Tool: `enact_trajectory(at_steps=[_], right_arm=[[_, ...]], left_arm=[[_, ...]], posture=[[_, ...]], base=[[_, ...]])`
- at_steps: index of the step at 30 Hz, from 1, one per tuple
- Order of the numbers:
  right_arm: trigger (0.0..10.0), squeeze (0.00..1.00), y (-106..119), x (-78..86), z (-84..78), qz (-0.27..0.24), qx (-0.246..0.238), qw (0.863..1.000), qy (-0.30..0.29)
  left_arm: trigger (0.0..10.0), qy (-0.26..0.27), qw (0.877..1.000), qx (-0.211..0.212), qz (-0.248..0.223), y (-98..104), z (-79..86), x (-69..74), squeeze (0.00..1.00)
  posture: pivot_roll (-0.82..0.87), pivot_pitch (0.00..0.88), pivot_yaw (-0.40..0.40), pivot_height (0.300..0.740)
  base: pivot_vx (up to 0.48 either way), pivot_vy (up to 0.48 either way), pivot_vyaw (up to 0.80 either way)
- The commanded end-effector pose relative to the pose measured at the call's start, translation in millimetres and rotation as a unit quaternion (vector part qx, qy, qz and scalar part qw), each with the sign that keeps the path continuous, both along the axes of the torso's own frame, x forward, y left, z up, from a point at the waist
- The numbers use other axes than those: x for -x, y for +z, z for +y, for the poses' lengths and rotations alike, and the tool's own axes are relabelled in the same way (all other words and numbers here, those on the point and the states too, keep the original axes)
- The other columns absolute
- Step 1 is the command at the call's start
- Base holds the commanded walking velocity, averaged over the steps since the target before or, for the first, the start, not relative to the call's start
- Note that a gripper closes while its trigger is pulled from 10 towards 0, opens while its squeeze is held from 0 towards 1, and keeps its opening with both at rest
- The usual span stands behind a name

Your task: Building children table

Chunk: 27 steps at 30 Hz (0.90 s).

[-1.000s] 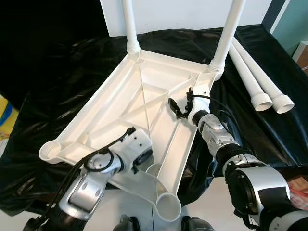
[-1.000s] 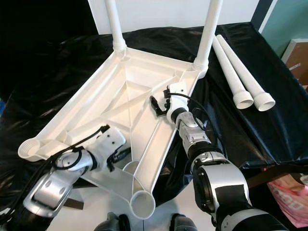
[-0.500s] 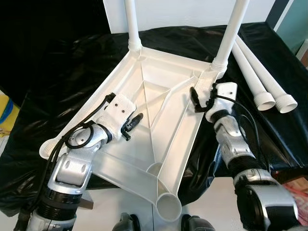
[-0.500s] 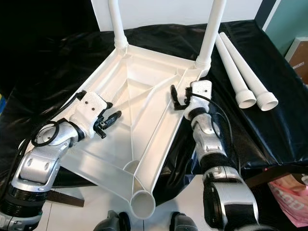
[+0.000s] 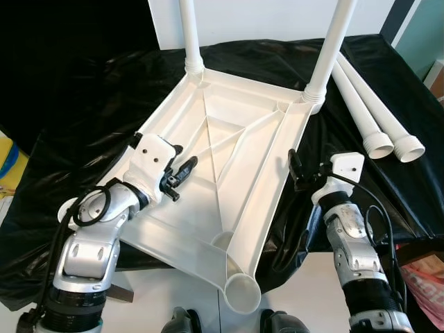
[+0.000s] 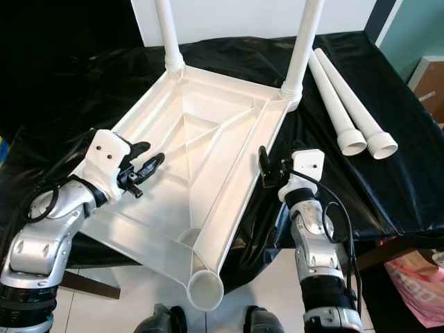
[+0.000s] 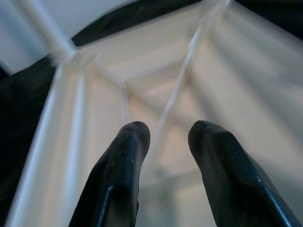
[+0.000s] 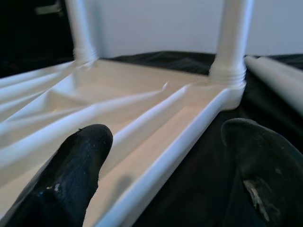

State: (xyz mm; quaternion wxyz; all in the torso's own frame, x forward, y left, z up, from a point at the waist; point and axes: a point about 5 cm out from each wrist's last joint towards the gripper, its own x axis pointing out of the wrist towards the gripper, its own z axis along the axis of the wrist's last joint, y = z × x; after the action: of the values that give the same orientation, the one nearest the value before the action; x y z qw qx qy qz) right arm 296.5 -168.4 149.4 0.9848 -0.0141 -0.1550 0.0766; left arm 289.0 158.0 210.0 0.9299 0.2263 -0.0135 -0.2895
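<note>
We see the white tabletop (image 5: pixel 229 159) upside down on the black-covered bench (image 5: pixel 90 97), ribbed underside up. Its long axis runs from the far edge toward us, and the near corner hangs past the bench's front edge over the pale floor (image 5: pixel 305 291).

Two legs are screwed in and stand upright: far-left leg (image 5: pixel 189 35) and far-right leg (image 5: pixel 331 45). The near socket (image 5: pixel 243 293) and left socket (image 5: pixel 69 211) are open.

Two loose legs (image 5: pixel 374 114) lie side by side on the bench to the right of the tabletop, touching each other. Their long axes run far-to-near, with the open threaded ends toward us. A strip of bare black cover separates them from the tabletop's right rim.

Left claw (image 5: pixel 182 171) hovers over the left part of the underside, just inside the left rim, pointing right and away toward the centre ribs. Fingers (image 7: pixel 118 175) are slightly apart, nothing between them.

Right claw (image 5: pixel 297 170) sits just outside the right rim, about midway along it, over black cover. In the right wrist view its fingers (image 8: pixel 71 175) are spread wide, empty, straddling the rim line and aimed toward the far-right leg.

Open room: right side between the rim and the loose legs. The bench's right corner drops off beside a pink bag (image 5: pixel 427 288).
</note>
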Motion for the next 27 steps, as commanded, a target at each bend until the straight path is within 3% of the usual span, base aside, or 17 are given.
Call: enact_trajectory(at_steps=[1,8,9,13,16,17,27], right_arm=[[10.0,0.0,-4.6,8.2,-2.1,0.017,0.003,1.0,0.007],[10.0,0.0,-6.3,17.8,-4.1,0.03,0.006,0.999,0.013],[10.0,0.0,-7.9,20.3,-4.2,0.038,0.005,0.999,0.016],[10.0,0.0,-11.2,24.9,-5.6,0.052,0.009,0.998,0.018],[10.0,0.0,-9.7,28.4,-6.2,0.065,0.01,0.998,0.017],[10.0,0.0,-8.7,28.7,-6.0,0.067,0.01,0.998,0.018],[10.0,0.0,-5.3,29.2,-5.4,0.073,0.012,0.997,0.018]], left_arm=[[10.0,-0.009,0.999,-0.032,0.028,-16.2,-1.5,-5.7,0.0],[10.0,-0.025,0.995,-0.067,0.069,-36.4,-6.0,-14.9,0.0],[10.0,-0.023,0.994,-0.066,0.079,-40.5,-7.0,-18.0,1.0],[10.0,-0.03,0.993,-0.086,0.08,-45.1,-10.6,-23.5,1.0],[10.0,-0.043,0.986,-0.148,0.065,-48.5,-11.4,-31.9,1.0],[10.0,-0.043,0.984,-0.164,0.058,-48.7,-10.4,-35.3,0.0],[10.0,-0.069,0.978,-0.194,0.04,-45.3,-15.7,-50.2,0.0]], posture=[[-0.08,0.155,0.027,0.74],[-0.08,0.151,0.025,0.74],[-0.08,0.151,0.023,0.74],[-0.08,0.151,0.02,0.74],[-0.09,0.151,0.02,0.74],[-0.09,0.151,0.022,0.74],[-0.1,0.157,0.034,0.74]], base=[[0.0,0.0,0.0],[0.0,0.0,0.0],[0.0,0.0,0.0],[0.0,0.0,0.0],[0.0,0.0,0.0],[0.0,0.0,0.0],[0.0,0.0,0.0]])
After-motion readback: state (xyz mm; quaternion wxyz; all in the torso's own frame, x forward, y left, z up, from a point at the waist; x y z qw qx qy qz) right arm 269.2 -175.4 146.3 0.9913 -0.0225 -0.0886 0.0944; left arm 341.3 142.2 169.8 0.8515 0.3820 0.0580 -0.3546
